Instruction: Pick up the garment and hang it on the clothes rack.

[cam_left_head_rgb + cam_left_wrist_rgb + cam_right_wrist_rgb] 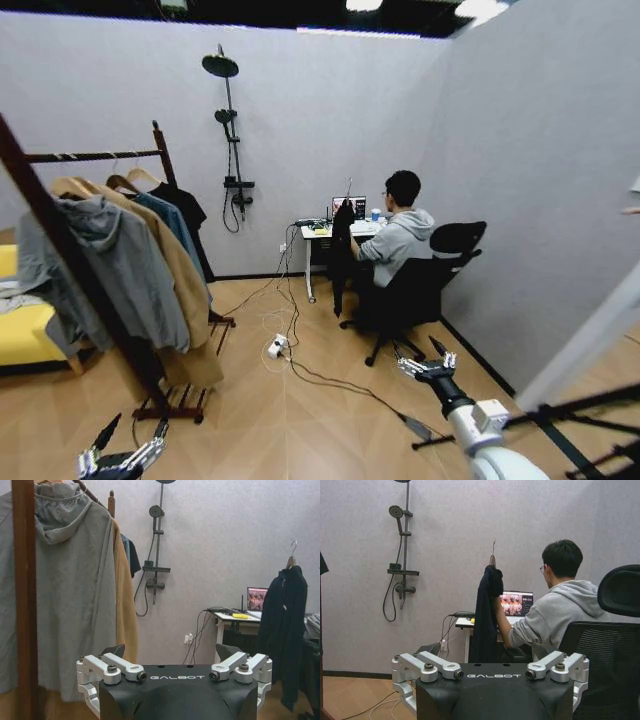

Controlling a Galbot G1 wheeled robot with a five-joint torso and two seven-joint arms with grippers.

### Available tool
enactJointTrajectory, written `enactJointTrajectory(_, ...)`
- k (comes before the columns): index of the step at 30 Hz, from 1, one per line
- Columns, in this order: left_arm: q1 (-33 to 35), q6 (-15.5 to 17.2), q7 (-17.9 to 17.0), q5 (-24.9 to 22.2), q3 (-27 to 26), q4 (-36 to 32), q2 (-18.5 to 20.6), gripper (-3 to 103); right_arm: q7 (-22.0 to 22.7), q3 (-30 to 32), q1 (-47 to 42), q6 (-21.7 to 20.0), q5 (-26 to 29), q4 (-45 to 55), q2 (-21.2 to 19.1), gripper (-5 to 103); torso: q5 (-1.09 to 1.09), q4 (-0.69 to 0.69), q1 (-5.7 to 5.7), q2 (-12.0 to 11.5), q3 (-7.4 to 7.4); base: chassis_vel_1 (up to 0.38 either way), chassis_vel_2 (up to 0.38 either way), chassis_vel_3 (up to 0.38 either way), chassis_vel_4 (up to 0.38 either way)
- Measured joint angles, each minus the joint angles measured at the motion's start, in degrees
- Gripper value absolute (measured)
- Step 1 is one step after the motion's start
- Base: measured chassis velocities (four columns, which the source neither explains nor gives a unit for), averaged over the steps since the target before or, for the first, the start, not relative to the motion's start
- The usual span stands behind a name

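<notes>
The garment (342,250), a long black jacket on a hanger, hangs upright beside the desk at the far wall, held up by a seated person's hand. The right wrist view has the garment (486,620) straight ahead; in the left wrist view the garment (282,630) shows its metal hook on top. The clothes rack (96,156) stands at left, its dark wooden post (24,600) close to my left gripper (122,455) (172,652), which is open and low. My right gripper (425,360) (485,652) is open, pointing toward the person, far from the jacket.
The rack carries a grey hoodie (110,265), a tan coat (175,290), a teal shirt and a short black top. A black shower fixture (230,140) is on the far wall. Cables and a power strip (277,347) cross the floor. An office chair (420,285), yellow seat (25,335) and tripod legs (570,415) stand around.
</notes>
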Motion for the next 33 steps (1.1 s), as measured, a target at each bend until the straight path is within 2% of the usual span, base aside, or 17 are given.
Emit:
enactJointTrajectory(4, 0.0, 0.0, 0.0, 0.0, 0.0, 0.0, 0.0, 100, 0.0, 0.0, 0.3, -0.2, 0.0, -0.3, -0.1, 100, -0.05, -0.01, 0.03, 0.0, 0.02, -0.348, 0.359, 0.382, -0.354)
enactJointTrajectory(6, 0.0, 0.0, 0.0, 0.0, 0.0, 0.0, 0.0, 100, 0.0, 0.0, 0.4, -0.3, 0.0, -0.5, -0.1, 100, 0.02, 0.01, -0.01, 0.0, 0.0, -0.371, 0.376, 0.37, -0.386)
enactJointTrajectory(9, 0.0, 0.0, 0.0, 0.0, 0.0, 0.0, 0.0, 100, 0.1, 0.0, 0.6, -0.3, 0.0, -1.0, 0.0, 100, -0.06, -0.01, 0.01, 0.0, 0.01, -0.348, 0.356, 0.345, -0.36)
enactJointTrajectory(10, 0.0, 0.0, 0.0, 0.0, 0.0, 0.0, 0.0, 100, 0.1, 0.0, 0.6, -0.3, 0.0, -1.1, 0.0, 100, 0.0, 0.0, -0.01, 0.0, 0.0, -0.367, 0.376, 0.336, -0.37)
enactJointTrajectory(15, 0.0, 0.0, 0.0, 0.0, 0.0, 0.0, 0.0, 100, 0.1, 0.0, 0.4, -0.4, -0.3, -1.3, 0.3, 100, -0.06, -0.02, 0.01, 0.0, 0.01, -0.355, 0.364, 0.331, -0.341)
enactJointTrajectory(25, 0.0, 0.0, 0.0, 0.0, 0.0, 0.0, 0.0, 100, 0.1, 0.1, -0.3, -0.2, -0.8, -1.0, 0.5, 100, 0.0, 0.01, 0.01, 0.0, 0.01, -0.341, 0.365, 0.361, -0.342)
enactJointTrajectory(27, 0.0, 0.0, 0.0, 0.0, 0.0, 0.0, 0.0, 100, 0.3, 0.5, -0.1, -1.0, -0.3, -0.3, 0.1, 100, -0.06, -0.01, 0.03, 0.0, 0.01, -0.297, 0.319, 0.316, -0.314)
enactJointTrajectory(28, 0.0, 0.0, 0.0, 0.0, 0.0, 0.0, 0.0, 100, 0.9, 0.6, 0.5, -1.5, 0.0, -0.2, -0.4, 100, 0.01, 0.0, 0.04, 0.0, 0.02, -0.206, 0.315, 0.286, -0.262)
enactJointTrajectory(31, 0.0, 0.0, 0.0, 0.0, 0.0, 0.0, 0.0, 100, 1.5, 0.7, 1.5, -2.3, 0.3, -0.2, -1.2, 100, 0.0, 0.0, 0.07, 0.0, 0.03, -0.167, 0.241, 0.218, -0.262)
enactJointTrajectory(33, 0.0, 0.0, 0.0, 0.0, 0.0, 0.0, 0.0, 100, 2.2, 1.1, 4.0, -3.8, 1.0, -0.2, -3.5, 100, -0.05, -0.01, 0.07, 0.0, 0.02, -0.138, 0.097, -0.015, -0.074)
